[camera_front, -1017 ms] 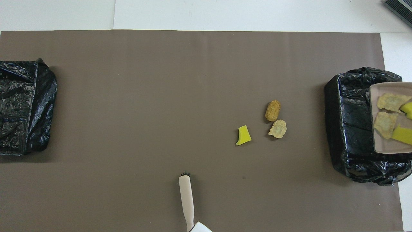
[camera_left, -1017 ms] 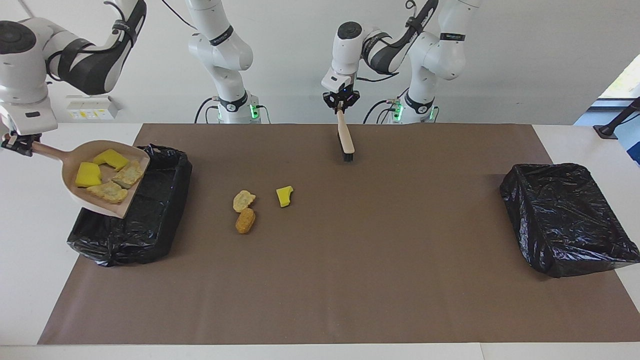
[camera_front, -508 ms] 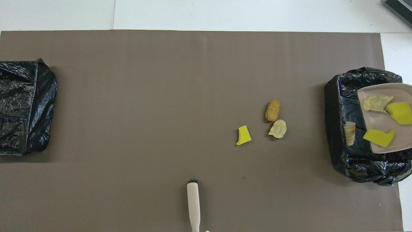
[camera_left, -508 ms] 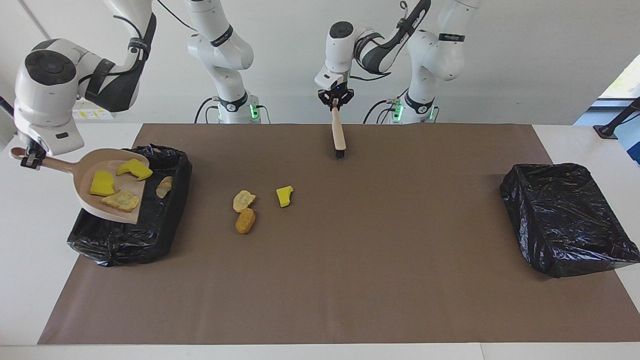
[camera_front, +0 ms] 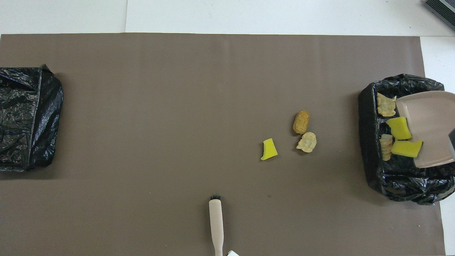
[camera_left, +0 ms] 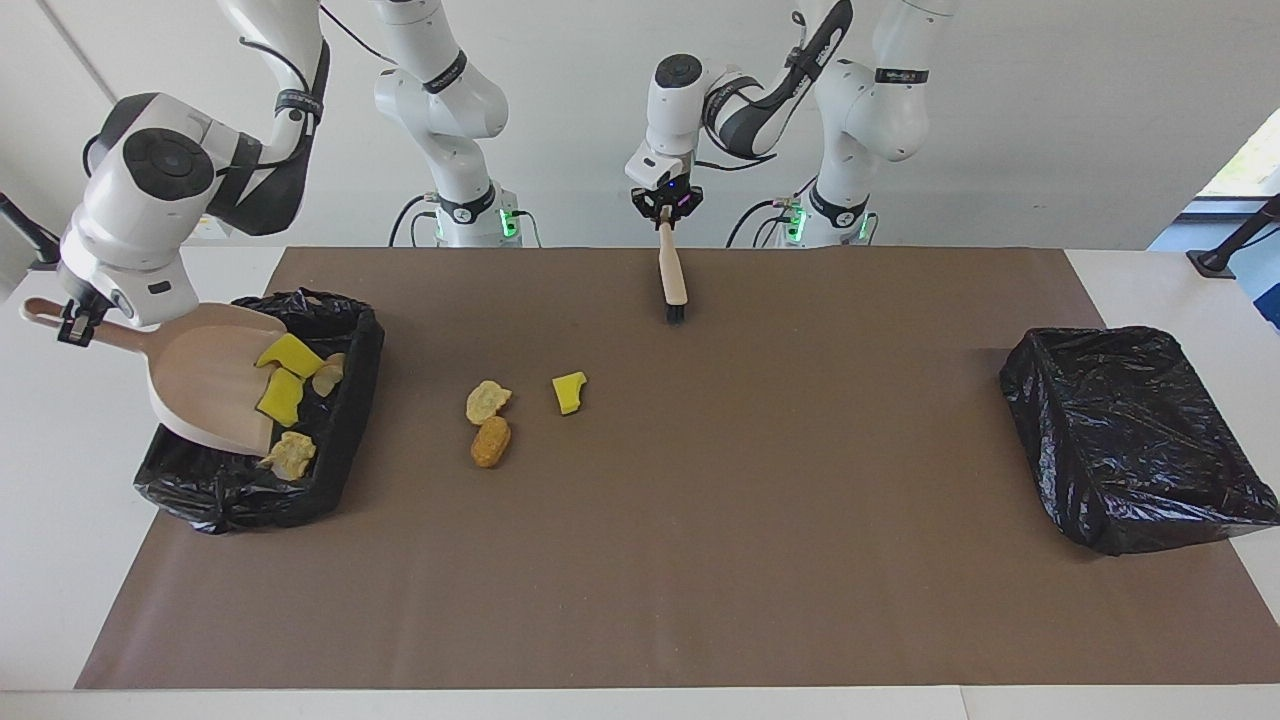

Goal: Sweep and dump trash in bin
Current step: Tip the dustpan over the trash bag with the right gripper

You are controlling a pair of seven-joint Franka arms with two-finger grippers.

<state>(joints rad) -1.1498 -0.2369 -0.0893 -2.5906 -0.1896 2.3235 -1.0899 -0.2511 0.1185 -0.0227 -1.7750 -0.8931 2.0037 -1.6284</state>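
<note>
My right gripper [camera_left: 72, 324] is shut on the handle of the pale pink dustpan [camera_left: 205, 385], which tilts steeply over the black-lined bin [camera_left: 345, 440] at the right arm's end of the table. Two yellow sponge chunks [camera_left: 290, 354] slide off its lip, and two tan lumps [camera_left: 290, 454] lie in the bin [camera_front: 366, 142]. Three pieces of trash rest on the mat: a yellow sponge chunk [camera_left: 569, 391], a tan lump [camera_left: 487, 400] and a golden-brown lump [camera_left: 490, 441]. My left gripper [camera_left: 664, 214] is shut on the brush [camera_left: 673, 282], held bristles-down over the mat's edge nearest the robots.
A second black-lined bin [camera_left: 1130, 440] stands at the left arm's end of the table. The brown mat [camera_left: 760, 560] covers most of the white table. The three loose scraps [camera_front: 301, 122] lie between the brush [camera_front: 216, 224] and the dustpan [camera_front: 430, 128].
The dustpan has tipped steeper over the bin. Two tan lumps dropped in and the yellow chunks slid to its lip. The left gripper drew the brush back and slightly toward the right arm's end.
</note>
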